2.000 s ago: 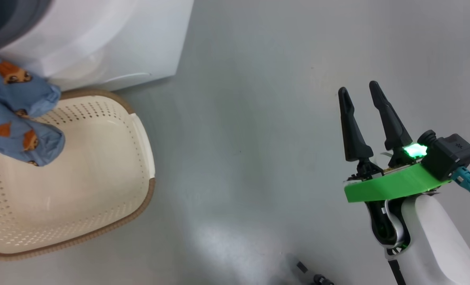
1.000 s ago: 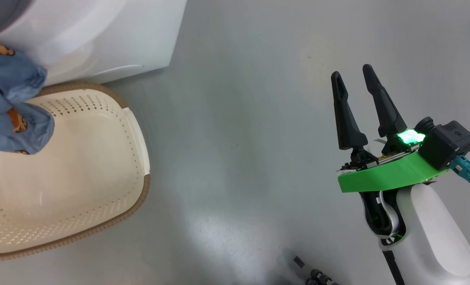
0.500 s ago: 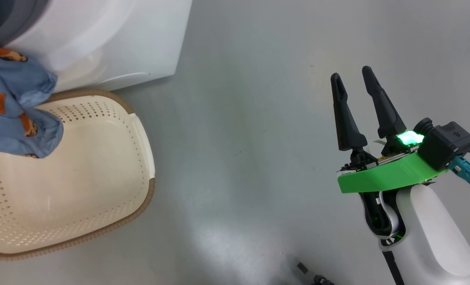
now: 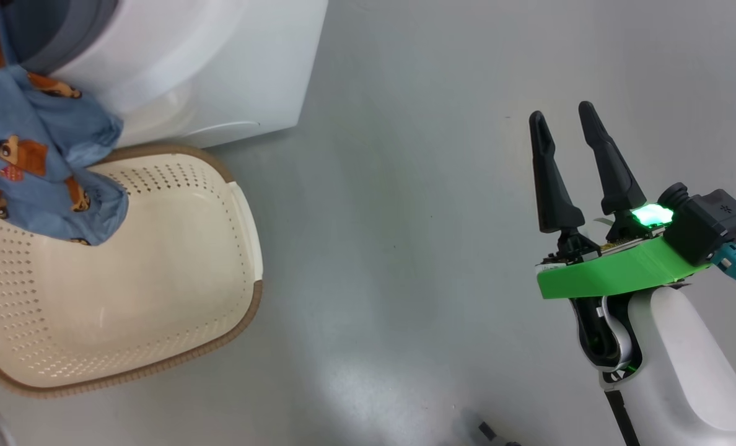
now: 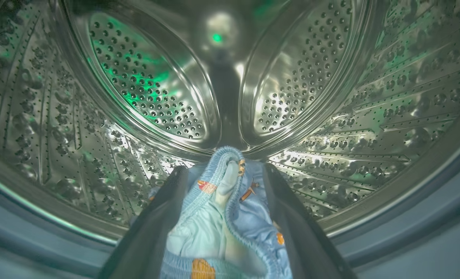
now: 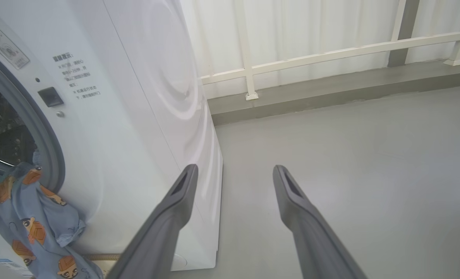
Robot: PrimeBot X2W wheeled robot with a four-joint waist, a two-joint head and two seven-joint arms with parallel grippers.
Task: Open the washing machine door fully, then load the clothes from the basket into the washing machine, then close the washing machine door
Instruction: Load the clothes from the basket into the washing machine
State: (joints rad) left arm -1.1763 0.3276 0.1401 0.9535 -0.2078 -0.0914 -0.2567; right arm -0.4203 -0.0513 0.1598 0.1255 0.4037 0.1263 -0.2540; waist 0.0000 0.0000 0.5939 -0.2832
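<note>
My left gripper (image 5: 225, 169) is inside the washing machine (image 4: 219, 62), fingers spread, the clothes (image 5: 214, 232) loose between them and trailing back over the basket (image 4: 253, 303). My right gripper (image 4: 563, 114) hangs open and empty. Tucking them in and closing the door remain.

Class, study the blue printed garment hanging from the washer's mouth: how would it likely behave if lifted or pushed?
Probably floppy: the garment sags in folds over the front of the washing machine. Likely light: it bunches loosely inside the open left claw. Pushed, it would probably crumple, not slide whole.
</note>
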